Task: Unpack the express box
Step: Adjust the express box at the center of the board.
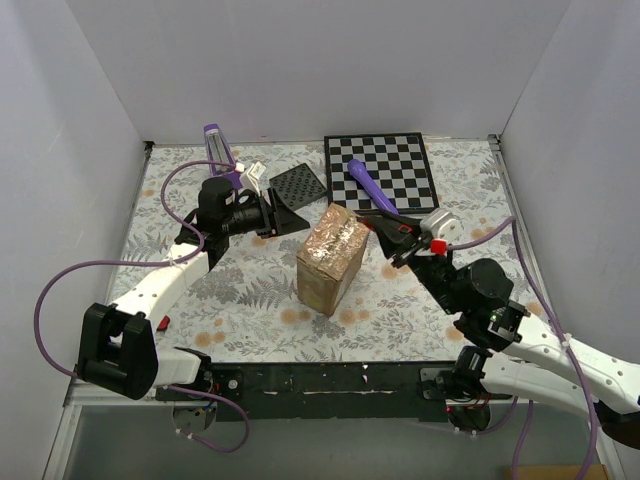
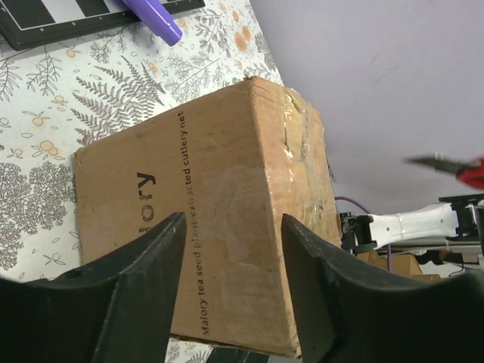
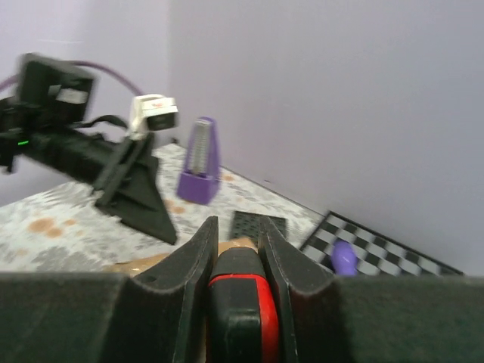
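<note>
The express box (image 1: 330, 258), a brown taped carton, stands on the floral table mat. In the left wrist view the express box (image 2: 227, 189) fills the middle and lower part of the frame, its printed side facing me. My left gripper (image 1: 293, 214) sits just left of it, jaws open. Its fingers (image 2: 144, 280) frame the carton's near edge without touching it, and my left gripper (image 2: 233, 221) holds nothing. My right gripper (image 1: 395, 238) hovers at the carton's right side. In its own view the right gripper (image 3: 238, 225) is shut on a black-and-red cutter (image 3: 242, 302), with a tan strip of the express box (image 3: 144, 263) below.
A black-and-white chessboard (image 1: 385, 170) lies at the back with a purple handle (image 1: 368, 183) on it. A black perforated square (image 1: 298, 184) and a purple metronome-shaped object (image 1: 218, 148) sit at the back left. White walls close in three sides.
</note>
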Controlling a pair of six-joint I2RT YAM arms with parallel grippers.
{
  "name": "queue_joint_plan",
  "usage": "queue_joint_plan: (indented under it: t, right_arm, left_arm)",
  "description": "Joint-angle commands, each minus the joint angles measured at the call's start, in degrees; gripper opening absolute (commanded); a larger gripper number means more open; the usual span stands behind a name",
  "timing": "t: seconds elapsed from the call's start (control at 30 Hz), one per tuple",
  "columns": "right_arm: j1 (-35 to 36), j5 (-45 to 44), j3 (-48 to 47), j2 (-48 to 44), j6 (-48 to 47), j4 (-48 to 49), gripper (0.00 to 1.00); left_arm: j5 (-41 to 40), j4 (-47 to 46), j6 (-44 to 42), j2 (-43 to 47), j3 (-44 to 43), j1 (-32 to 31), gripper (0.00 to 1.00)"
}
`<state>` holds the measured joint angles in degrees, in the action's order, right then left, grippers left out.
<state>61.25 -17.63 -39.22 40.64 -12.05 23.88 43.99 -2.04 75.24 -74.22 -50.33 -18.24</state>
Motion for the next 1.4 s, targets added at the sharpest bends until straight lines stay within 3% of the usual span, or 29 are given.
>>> queue_joint_plan:
  t: [0.0,0.17,0.2,0.23,0.33,0.5,0.73,1.0,1.17,1.37]
  right_arm:
    - [-0.1,-21.1,-3.7,-1.3,-0.7,-4.8,0.01]
    - [-1.4,-24.4,-5.5,4.3,2.9,-15.2,0.01]
    - [-1.7,-25.1,-6.0,5.5,4.3,-16.7,0.01]
    - [-2.9,-25.5,-7.6,7.5,5.8,-21.0,0.01]
    - [-6.5,-21.9,-9.0,10.6,10.6,-27.0,0.01]
    - [-8.9,-13.9,-6.8,14.4,14.6,-27.0,0.01]
    - [-8.8,-5.5,-2.2,18.0,14.3,-14.6,0.01]
    - [-9.0,2.2,1.0,20.9,6.7,-1.3,0.01]
    - [-10.5,4.4,2.2,21.4,4.1,0.8,0.01]
    - [-12.2,3.8,5.1,19.5,3.4,2.4,0.01]
  left_arm:
    - [-2.1,0.2,-0.2,2.4,-1.8,0.0,0.55]
    - [-2.8,-0.2,0.0,1.9,-1.8,0.0,0.67]
    - [-2.8,-0.6,0.5,1.7,-1.6,0.0,0.92]
    - [-2.8,-0.7,0.9,1.4,-1.4,0.0,0.98]
    - [-1.9,-3.1,2.2,2.0,1.1,0.0,0.98]
    - [-0.5,-5.0,3.0,3.3,3.5,0.0,0.98]
    - [2.8,-5.6,3.2,2.6,5.0,-1.7,0.98]
    - [3.4,-6.7,1.6,1.7,4.5,-3.6,0.98]
    - [1.6,-5.2,0.0,1.3,3.6,-3.7,0.98]
    - [1.3,-5.1,0.3,0.7,3.0,-3.7,0.79]
